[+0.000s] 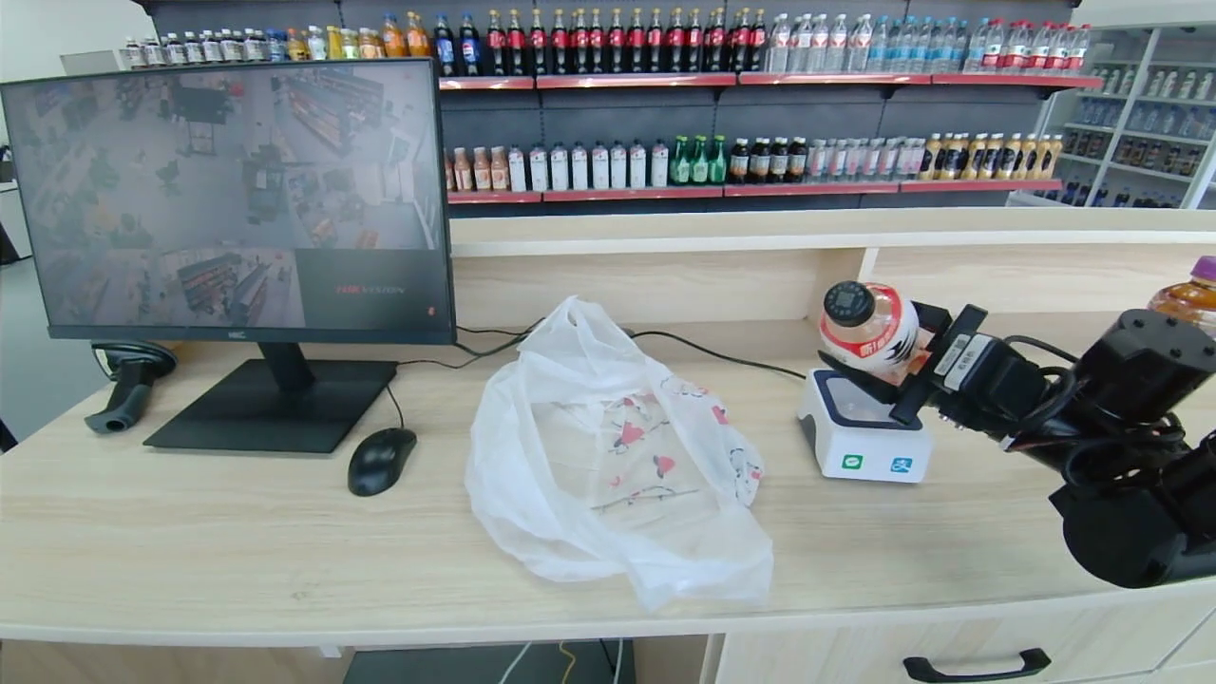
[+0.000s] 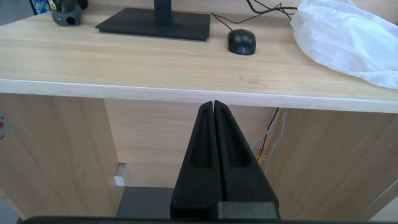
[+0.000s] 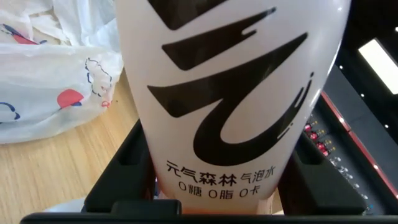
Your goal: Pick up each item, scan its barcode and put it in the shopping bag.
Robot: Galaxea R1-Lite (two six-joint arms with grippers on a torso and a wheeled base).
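The bottle (image 3: pixel 230 93) is carrying a large black brush-stroke sign on its pale label, and two short lines of small black characters are standing under it. In the head view its cap end is showing red lettering, too small to read. The monitor (image 1: pixel 228 199) is displaying a small reddish logo in its dark lower right pane. The scanner (image 1: pixel 855 448) is bearing two square icons in front, one green and one blue.

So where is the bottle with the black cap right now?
In the head view the bottle is on the robot's right, held by the right end effector just above the white scanner, right of the shopping bag.
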